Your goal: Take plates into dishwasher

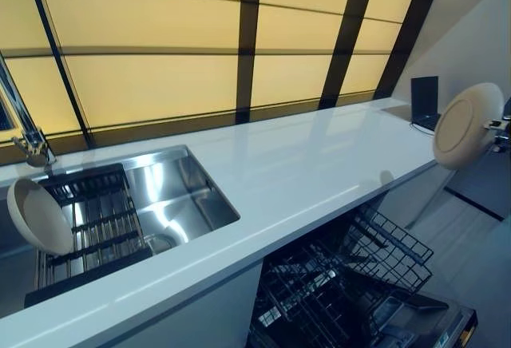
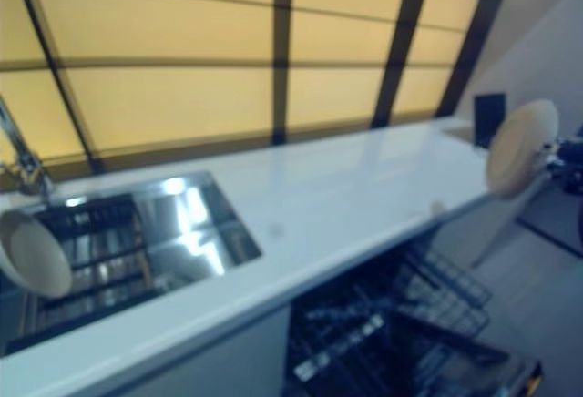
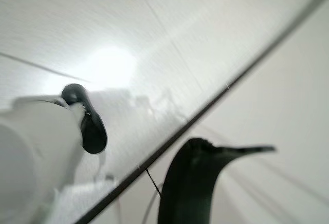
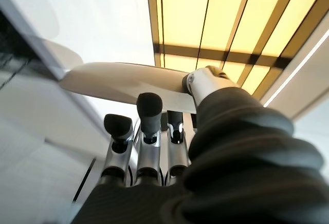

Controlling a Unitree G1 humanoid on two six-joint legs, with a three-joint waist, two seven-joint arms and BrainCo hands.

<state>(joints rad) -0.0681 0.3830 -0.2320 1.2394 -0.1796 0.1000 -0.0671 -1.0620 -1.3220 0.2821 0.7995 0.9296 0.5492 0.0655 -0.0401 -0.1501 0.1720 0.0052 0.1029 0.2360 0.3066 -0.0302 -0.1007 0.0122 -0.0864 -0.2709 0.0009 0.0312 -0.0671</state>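
Observation:
My right hand (image 4: 154,147) holds a cream plate (image 1: 467,124) on edge in the air past the right end of the white counter (image 1: 303,164). In the right wrist view its thumb (image 4: 205,82) and fingers (image 4: 146,111) pinch the plate's (image 4: 123,82) rim. A second cream plate (image 1: 38,216) leans upright in the black rack (image 1: 96,228) inside the steel sink (image 1: 184,196) at the left. Below the counter the dishwasher (image 1: 351,284) stands open with its wire racks pulled out. My left hand (image 3: 87,126) shows only in its own wrist view, relaxed, with nothing in it.
A faucet (image 1: 24,136) rises at the sink's far left corner. A small black device (image 1: 424,100) sits at the counter's far right. Amber window panels with dark frames run behind the counter. The dishwasher's lowered door (image 1: 447,324) juts over the floor.

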